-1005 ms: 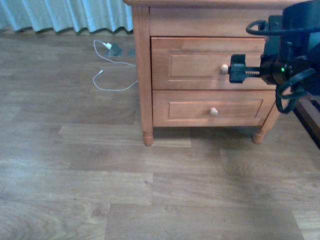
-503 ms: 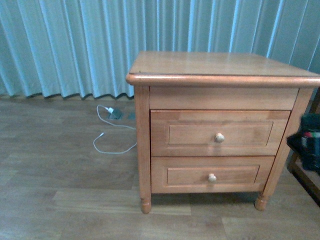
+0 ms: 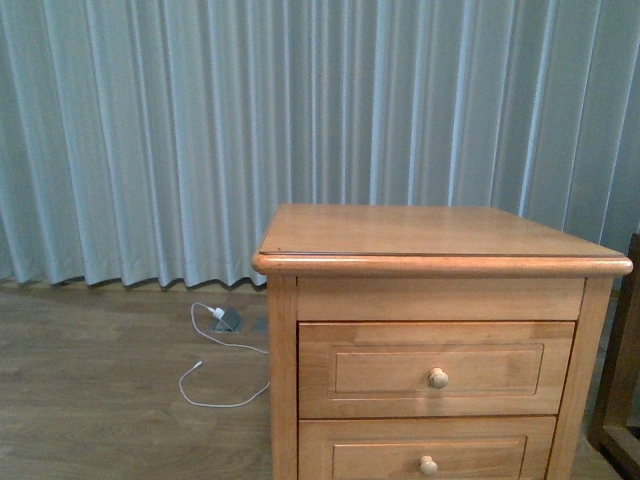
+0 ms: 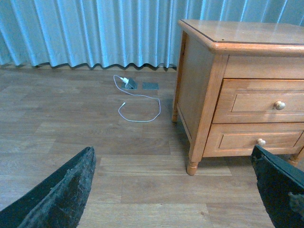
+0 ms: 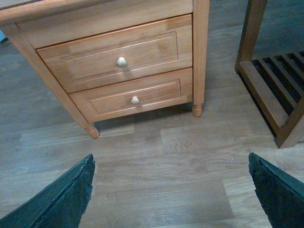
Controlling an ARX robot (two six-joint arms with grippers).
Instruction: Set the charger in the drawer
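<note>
Drawer point(image 3: 436, 368) closed, contents hidden, well ahead of left gripper point(image 4: 173, 190) and right gripper point(image 5: 171, 190), both spread wide, empty.

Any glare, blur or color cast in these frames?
Front view: bluish cast, soft focus, faint sheen on the nightstand top. Left wrist view: sharper, floor cable readable, dark left hand fingers blurred. Right wrist view: evenly lit, shadow under the nightstand.

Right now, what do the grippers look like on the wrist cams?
Left gripper: two dark, near-black fingers with a rough matte surface, tapering wedges. Right gripper looks the same. No cables or markings visible; neither arm shows in the front view.
</note>
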